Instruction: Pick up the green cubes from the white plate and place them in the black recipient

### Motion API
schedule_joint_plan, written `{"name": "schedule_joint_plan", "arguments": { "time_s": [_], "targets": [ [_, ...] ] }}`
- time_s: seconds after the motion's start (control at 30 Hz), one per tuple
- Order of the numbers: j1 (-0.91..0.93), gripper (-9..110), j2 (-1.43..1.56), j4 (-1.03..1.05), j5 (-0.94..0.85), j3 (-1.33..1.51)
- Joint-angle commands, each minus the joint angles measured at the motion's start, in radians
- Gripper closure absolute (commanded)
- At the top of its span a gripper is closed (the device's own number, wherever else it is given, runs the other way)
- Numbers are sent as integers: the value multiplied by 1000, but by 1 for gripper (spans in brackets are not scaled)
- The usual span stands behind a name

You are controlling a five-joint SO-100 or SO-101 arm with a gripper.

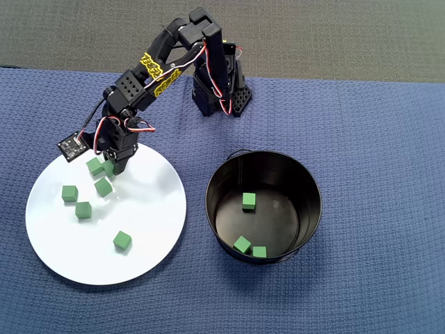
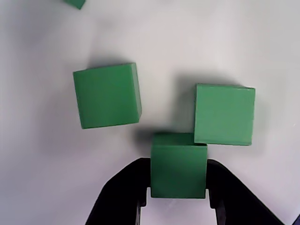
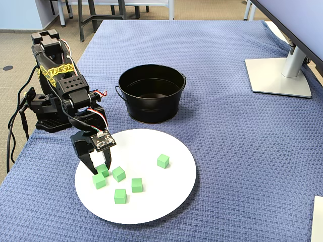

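Overhead view: three green cubes lie on the floor of the black recipient, one toward the back, two close together by the near wall. The white plate sits to its left on the blue-cloth worktop. Six cubes show on the plate: four loose, one at the jaws, one more partly hidden just beside it. Judgement: about one third done, six left to move. The gripper is down over the plate's upper left part.

Wrist view: the jaws stand narrow, one black finger on each side of the held cube, touching its left and right faces. It looks gripped; whether it rests on the plate or is lifted cannot be told. This cube sits square to the jaws, edges parallel to the fingers. A cube has no long axis, so only this squareness matters. The neighbour cube at upper right touches or nearly touches its corner, slightly rotated. Another cube at upper left lies apart, also slightly rotated.

Fixed view: the arm reaches down to the plate's left side, the recipient behind the plate. One cube lies well apart on the right.
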Motion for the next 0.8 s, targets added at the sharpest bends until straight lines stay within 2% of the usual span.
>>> {"name": "schedule_joint_plan", "arguments": {
  "time_s": [0.0, 0.07, 0.27, 0.5, 0.77],
  "targets": [
    [-20, 101, 21, -43, 14, 2],
    [-23, 101, 43, -46, 75, -14],
    [-38, 101, 167, 137, 324, -144],
    [-67, 101, 334, 305, 497, -212],
    [-258, 101, 520, 555, 761, -322]
  ]
}}
